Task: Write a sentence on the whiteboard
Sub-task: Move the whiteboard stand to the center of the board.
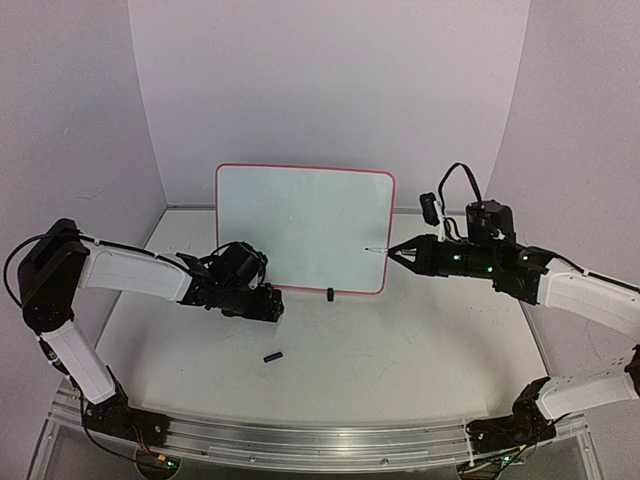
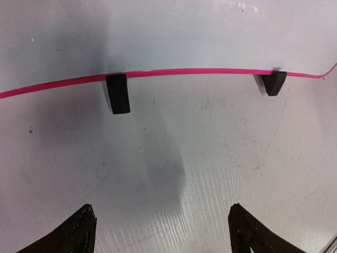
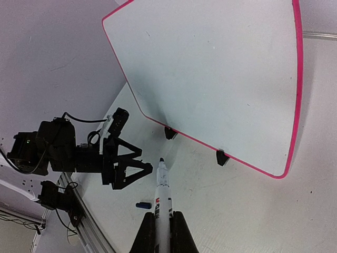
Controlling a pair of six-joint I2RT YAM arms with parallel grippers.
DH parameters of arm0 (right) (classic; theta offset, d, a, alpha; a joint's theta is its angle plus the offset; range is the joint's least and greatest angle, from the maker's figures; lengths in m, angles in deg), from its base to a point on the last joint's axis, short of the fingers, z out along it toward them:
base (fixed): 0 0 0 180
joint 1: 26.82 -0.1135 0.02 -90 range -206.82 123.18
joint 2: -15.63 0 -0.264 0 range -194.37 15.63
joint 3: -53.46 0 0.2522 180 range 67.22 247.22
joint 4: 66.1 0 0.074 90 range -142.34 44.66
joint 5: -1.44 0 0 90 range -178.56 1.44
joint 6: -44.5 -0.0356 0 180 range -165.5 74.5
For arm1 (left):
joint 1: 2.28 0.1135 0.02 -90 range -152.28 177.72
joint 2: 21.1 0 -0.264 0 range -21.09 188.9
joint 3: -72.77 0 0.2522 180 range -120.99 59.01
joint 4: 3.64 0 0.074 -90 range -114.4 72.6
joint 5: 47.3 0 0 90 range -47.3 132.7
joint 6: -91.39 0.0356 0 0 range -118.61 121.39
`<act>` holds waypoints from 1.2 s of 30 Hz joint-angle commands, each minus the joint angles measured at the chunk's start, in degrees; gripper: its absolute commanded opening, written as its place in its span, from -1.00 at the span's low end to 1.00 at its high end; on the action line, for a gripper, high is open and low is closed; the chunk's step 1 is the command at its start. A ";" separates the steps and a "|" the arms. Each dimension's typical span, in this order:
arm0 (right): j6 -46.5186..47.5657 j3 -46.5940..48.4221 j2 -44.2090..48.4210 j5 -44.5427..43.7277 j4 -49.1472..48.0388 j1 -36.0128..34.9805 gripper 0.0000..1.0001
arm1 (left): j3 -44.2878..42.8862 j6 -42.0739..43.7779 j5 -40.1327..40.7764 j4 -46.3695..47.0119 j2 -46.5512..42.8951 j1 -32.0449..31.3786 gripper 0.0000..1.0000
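Facing whiteboard (image 1: 300, 225) close up, L gripper (image 2: 160, 213) jaws apart; R gripper (image 3: 162, 224) clamped on marker (image 3: 163, 190).

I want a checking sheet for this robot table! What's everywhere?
Surface: white table, faint scuffs.
Job's things: whiteboard upright on two black feet, blank; marker uncapped, tip aimed toward the board, not touching.
Clutter: small dark cap lying on the table near the left arm.
Grippers: left gripper open, empty, low by the board's bottom edge; right gripper shut on marker.
Cables: black cable looping above the right wrist.
Surroundings: plain pale backdrop walls.
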 commanded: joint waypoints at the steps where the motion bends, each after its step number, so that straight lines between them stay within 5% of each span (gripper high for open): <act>1: -0.09 -0.66 -1.25 -2.08 -2.63 -0.26 -1.00 | -4.17 1.59 6.86 0.60 2.41 0.59 0.58; 15: 0.42 -0.40 -3.33 -0.98 -5.82 -0.26 -1.00 | -8.72 1.77 9.59 5.41 10.12 2.24 0.04; 36: 0.43 -0.72 -4.92 -1.19 -7.22 -0.27 -1.00 | -11.85 4.44 10.71 10.17 17.83 4.17 -0.45</act>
